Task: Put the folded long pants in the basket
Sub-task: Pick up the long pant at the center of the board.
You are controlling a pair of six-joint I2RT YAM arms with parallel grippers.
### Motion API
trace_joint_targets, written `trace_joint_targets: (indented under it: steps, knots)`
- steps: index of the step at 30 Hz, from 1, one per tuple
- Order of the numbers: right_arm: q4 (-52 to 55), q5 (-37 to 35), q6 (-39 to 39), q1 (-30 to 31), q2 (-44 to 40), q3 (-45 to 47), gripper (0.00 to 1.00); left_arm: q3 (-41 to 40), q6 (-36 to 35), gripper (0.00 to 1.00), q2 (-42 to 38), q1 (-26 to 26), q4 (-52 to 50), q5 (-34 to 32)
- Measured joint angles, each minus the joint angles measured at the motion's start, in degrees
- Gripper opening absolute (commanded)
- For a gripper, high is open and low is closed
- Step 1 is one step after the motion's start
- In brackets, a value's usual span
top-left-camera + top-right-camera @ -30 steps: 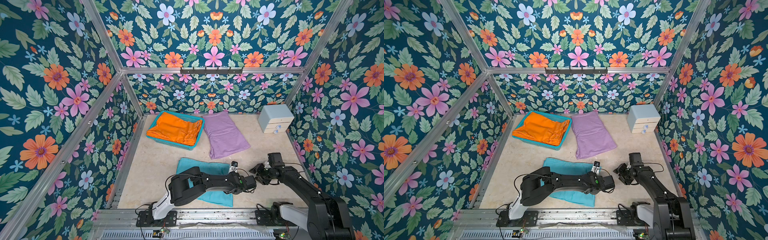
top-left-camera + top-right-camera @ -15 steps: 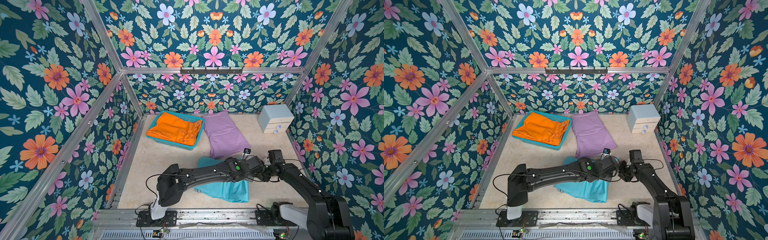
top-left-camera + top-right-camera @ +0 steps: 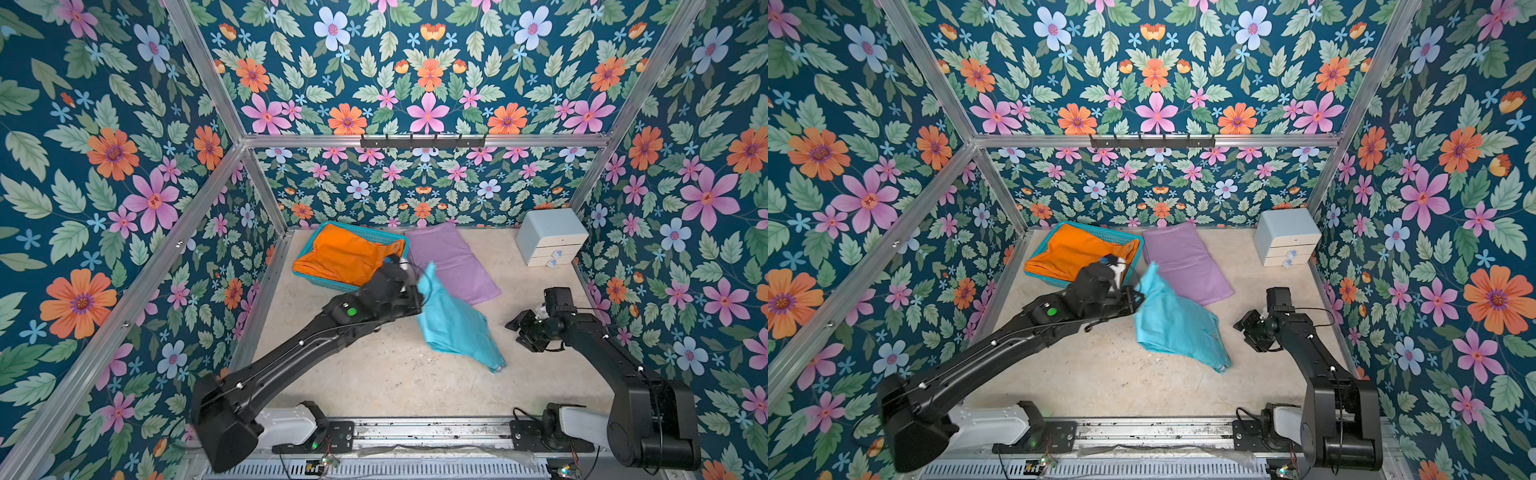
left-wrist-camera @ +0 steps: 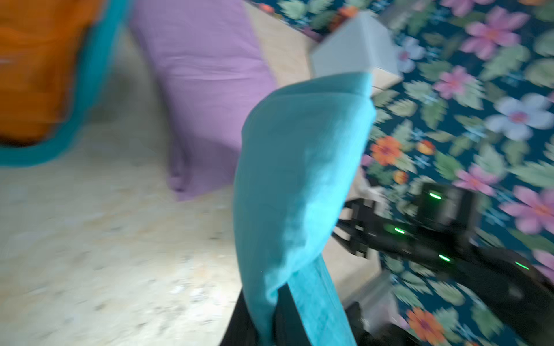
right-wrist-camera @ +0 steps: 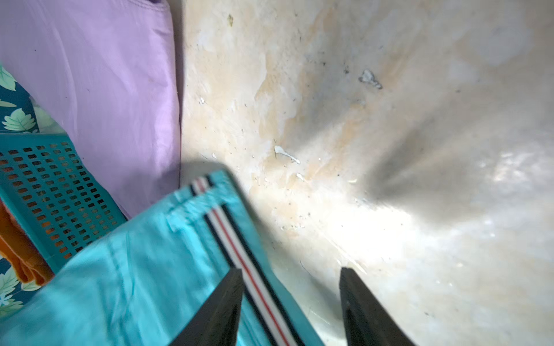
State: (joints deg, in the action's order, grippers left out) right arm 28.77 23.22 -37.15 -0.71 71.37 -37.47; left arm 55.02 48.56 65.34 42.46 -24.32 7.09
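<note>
the turquoise pants (image 3: 453,324) hang at frame centre, top corner pinched tight in the left gripper (image 3: 419,291), lower end seemingly trailing on the table (image 3: 374,374). the basket (image 3: 376,236), up-left of them, holds the orange pants (image 3: 345,257). the lilac pants (image 3: 453,262) lie to its right. best to lift until the tail clears the rim, then lower it flat. the right gripper (image 3: 523,332), centre-right, stands half open, holding nothing.

Three pants (image 3: 453,328) (image 3: 340,259) (image 3: 453,262), one basket (image 3: 365,232), one box (image 3: 548,232)
</note>
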Motion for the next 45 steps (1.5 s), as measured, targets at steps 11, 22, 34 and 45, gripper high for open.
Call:
trace_joint_targets:
  steps: [11,22,34,45]
  knots:
    - [-4.6,6.7,3.8,11.1,1.9,3.0,0.60,-32.0,2.2,0.00,-13.2,-10.1,2.1,1.5]
    - [-10.8,6.8,3.7,28.0,21.7,-8.9,0.64,-30.4,1.8,0.00,-10.7,-10.5,0.5,-1.6]
    - [-16.8,8.7,2.4,37.0,32.3,-15.6,0.26,-29.2,1.0,0.00,-7.3,-10.6,-1.7,-6.4]
    - [-12.9,4.0,-0.5,36.0,24.1,-12.2,0.00,-30.8,0.9,0.00,-10.9,-10.6,0.9,-3.6]
